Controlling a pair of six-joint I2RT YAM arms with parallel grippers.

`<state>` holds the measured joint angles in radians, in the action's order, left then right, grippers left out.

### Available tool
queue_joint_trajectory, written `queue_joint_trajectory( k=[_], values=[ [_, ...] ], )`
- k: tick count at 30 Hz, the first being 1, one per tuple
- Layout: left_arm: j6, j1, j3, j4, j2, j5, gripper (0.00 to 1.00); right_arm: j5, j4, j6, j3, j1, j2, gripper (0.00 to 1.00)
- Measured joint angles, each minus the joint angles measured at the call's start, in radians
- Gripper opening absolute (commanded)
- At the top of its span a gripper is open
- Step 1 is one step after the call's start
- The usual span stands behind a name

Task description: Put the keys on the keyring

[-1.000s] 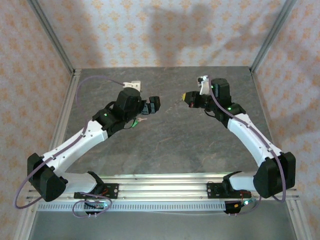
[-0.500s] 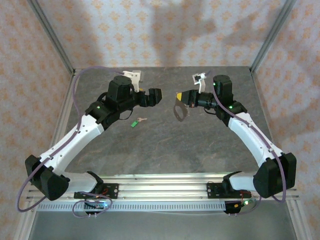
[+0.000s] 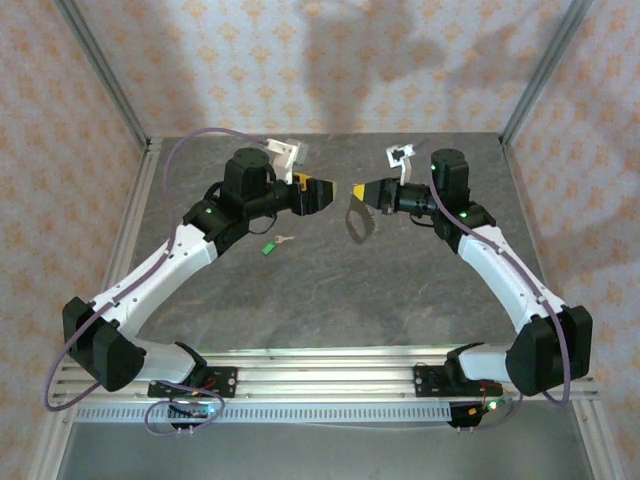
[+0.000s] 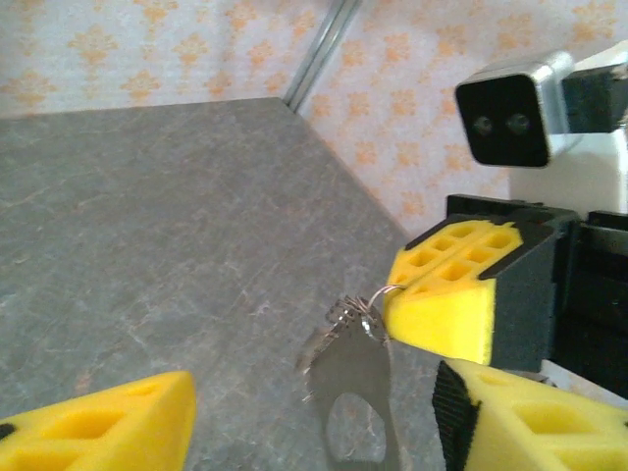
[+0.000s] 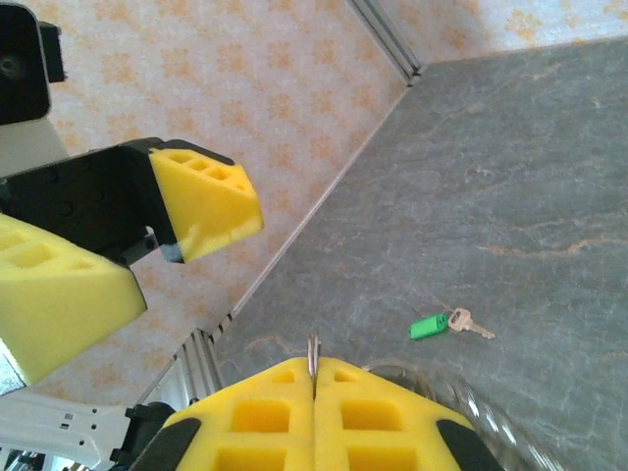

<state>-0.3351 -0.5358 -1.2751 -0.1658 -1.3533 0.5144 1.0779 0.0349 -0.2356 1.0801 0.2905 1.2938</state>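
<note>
Table [image 3: 330, 290]: grey slab under both arms; the key [image 3: 269, 245] lies on it, left of centre in the top view.
Left gripper [image 3: 321, 192]: a second ago it hung a little lower. Now it is raised to the upper middle of the frame, facing the right gripper [image 3: 361, 192]. Its pads [image 4: 98, 432] are spread wide and hold nothing.
Right gripper: pads pressed together, pinching the top of the keyring [image 3: 358, 224].
Keyring: now dangles free below that pinch, between the two grippers.
Key: not picked up, so you likely need to go down for it before threading.
</note>
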Motion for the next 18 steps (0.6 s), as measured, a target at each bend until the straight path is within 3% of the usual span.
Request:
queue_joint_trajectory(
  k=[5,11,18],
  values=[
    [0.004,0.008,0.023,0.04,0.0,0.039,0.52,0.045,-0.043,-0.024,-0.012,-0.006,0.007,0.0],
    [-0.013,0.042,0.062,0.1,0.0,0.089,0.64,0.105,-0.067,-0.04,-0.012,-0.006,0.011,0.0],
    [-0.05,0.058,0.074,0.185,-0.005,0.157,0.58,0.158,-0.082,-0.057,-0.009,-0.006,0.014,0.0]
  ],
)
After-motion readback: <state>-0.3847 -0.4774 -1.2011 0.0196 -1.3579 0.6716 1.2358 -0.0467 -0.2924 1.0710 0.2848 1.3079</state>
